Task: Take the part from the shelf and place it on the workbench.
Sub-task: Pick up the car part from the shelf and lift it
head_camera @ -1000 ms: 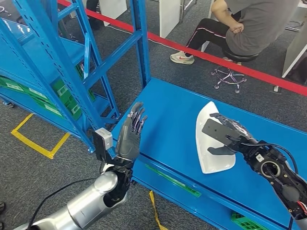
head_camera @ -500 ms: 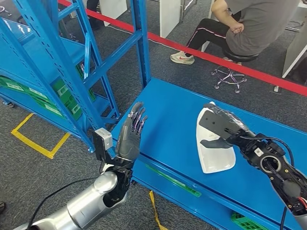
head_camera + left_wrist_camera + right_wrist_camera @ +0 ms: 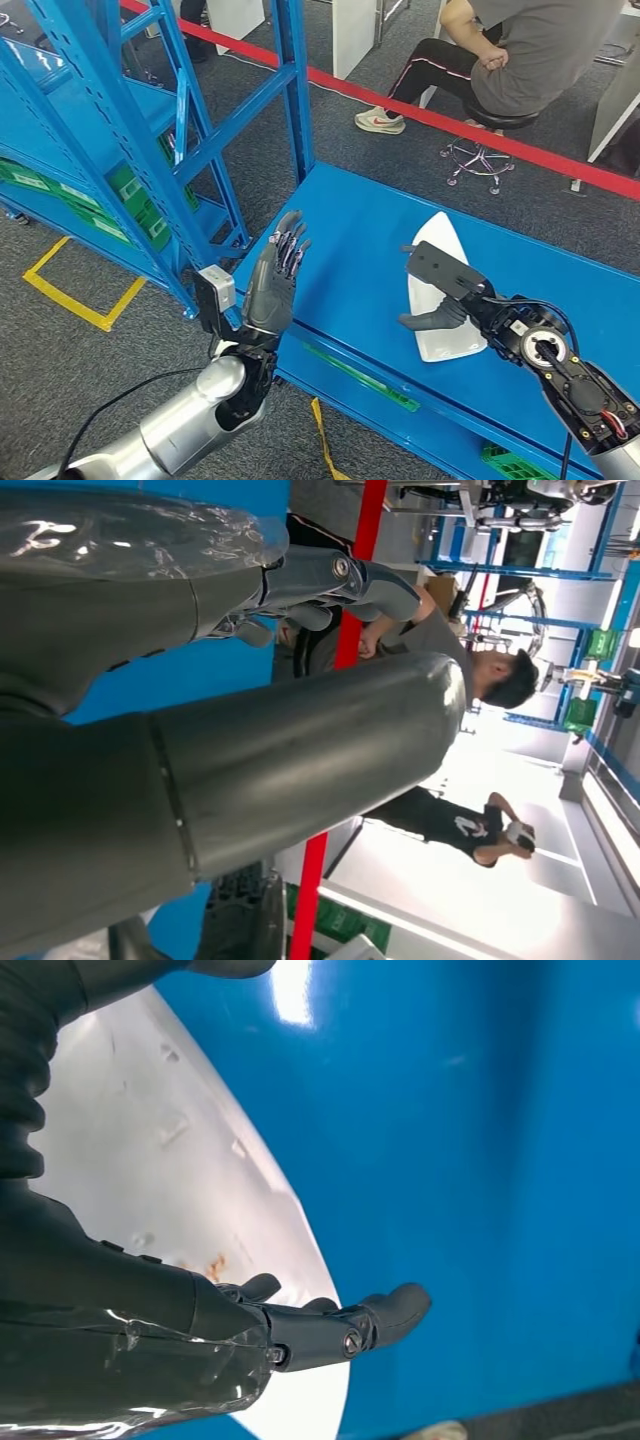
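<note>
Since the earlier frame the right robot hand point(image 3: 438, 290) has shifted slightly toward 9 o'clock, still over the white part point(image 3: 441, 345), its fingers spread and holding nothing. The part lies flat on the blue desk point(image 3: 355, 270). At 8 o'clock, the left robot hand point(image 3: 273, 280) stands upright, fingers spread.

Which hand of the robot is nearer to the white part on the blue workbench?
The right hand. It hovers open over the white part, which lies on the workbench. The left hand is raised open at the workbench's near corner, well apart from the part.
</note>
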You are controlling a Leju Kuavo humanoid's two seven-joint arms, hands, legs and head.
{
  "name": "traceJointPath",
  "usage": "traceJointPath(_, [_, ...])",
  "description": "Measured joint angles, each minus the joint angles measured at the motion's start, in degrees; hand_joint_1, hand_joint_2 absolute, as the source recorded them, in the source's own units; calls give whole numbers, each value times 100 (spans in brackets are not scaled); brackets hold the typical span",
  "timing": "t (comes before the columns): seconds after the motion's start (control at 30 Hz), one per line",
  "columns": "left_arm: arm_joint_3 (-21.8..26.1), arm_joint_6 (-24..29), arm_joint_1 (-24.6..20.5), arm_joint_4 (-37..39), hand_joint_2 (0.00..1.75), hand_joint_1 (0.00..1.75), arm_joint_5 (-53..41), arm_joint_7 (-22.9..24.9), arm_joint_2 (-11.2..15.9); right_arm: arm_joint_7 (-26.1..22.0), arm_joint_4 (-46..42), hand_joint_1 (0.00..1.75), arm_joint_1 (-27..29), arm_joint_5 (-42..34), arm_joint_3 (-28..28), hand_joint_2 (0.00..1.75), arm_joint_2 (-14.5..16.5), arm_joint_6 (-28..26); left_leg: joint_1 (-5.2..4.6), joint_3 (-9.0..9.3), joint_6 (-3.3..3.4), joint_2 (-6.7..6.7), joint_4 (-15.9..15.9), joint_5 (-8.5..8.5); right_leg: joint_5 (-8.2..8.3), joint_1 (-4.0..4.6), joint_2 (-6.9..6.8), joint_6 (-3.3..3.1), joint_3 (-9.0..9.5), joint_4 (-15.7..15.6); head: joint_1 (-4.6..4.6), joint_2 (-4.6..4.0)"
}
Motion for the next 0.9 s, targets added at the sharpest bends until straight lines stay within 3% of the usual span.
traceJointPath(0.9, [0, -68, -79, 15, 0, 0, 65, -14, -35, 142, 745, 0, 246, -537, 281, 175, 115, 108, 15, 1, 0, 1, 1, 0, 0, 0, 3, 0, -3, 0, 0, 0])
